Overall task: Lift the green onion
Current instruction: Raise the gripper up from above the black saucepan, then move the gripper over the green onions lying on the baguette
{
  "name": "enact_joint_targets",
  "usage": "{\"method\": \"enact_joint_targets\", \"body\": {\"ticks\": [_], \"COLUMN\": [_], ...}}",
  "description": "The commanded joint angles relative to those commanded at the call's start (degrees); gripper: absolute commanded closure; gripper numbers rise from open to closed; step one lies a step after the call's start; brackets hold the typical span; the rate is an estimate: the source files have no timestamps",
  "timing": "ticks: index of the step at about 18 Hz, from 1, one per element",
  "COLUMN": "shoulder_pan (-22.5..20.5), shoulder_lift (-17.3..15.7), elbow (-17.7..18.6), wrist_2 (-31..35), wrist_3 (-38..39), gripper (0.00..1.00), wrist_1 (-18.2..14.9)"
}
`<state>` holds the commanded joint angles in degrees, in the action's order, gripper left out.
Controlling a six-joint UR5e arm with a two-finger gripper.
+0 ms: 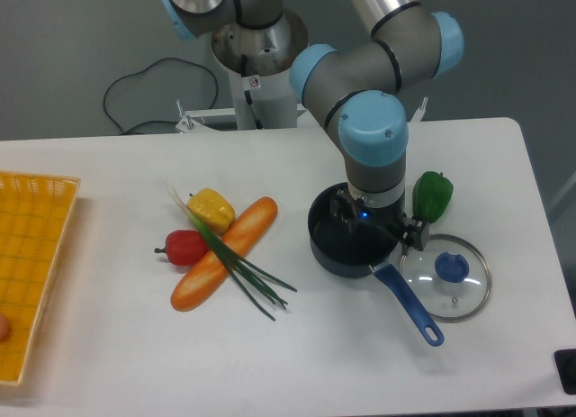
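The green onion [236,262] lies slanted across the orange carrot [223,253] at the table's centre left, its pale end toward the upper left and its dark stalks fanning to the lower right. My gripper [364,230] hangs over the dark saucepan [346,246] well to the right of the onion. Its fingers show below the arm's wrist, wide open and empty.
A yellow pepper [211,206] and a red pepper [186,247] flank the carrot. A green bell pepper [432,194] sits right of the pan, a glass lid [447,276] by the blue handle [409,305]. A yellow basket [31,264] is at the left edge.
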<state>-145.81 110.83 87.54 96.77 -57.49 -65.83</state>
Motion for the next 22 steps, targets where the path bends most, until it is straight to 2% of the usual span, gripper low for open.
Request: {"method": "enact_joint_targets", "body": {"ticks": [4, 6, 7, 8, 9, 15, 22], "shoulder_pan": [0.0, 0.0, 0.1, 0.1, 0.3, 3.2, 5.8], "shoulder_lift": [0.2, 0.1, 0.1, 0.3, 0.3, 1.6, 2.4], "elbow": [0.4, 1.8, 2.4, 2.4, 2.4, 4.0, 3.8], "wrist_2": [0.1, 0.1, 0.1, 0.1, 0.0, 0.0, -0.4], "wrist_3": [3.6, 5.4, 7.5, 14.1, 16.9, 28.3, 39.2], "gripper": [0.00, 0.00, 0.00, 0.00, 0.00, 0.00, 0.00], "wrist_1": [-0.3, 0.2, 0.3, 0.2, -0.1, -0.3, -0.4]}}
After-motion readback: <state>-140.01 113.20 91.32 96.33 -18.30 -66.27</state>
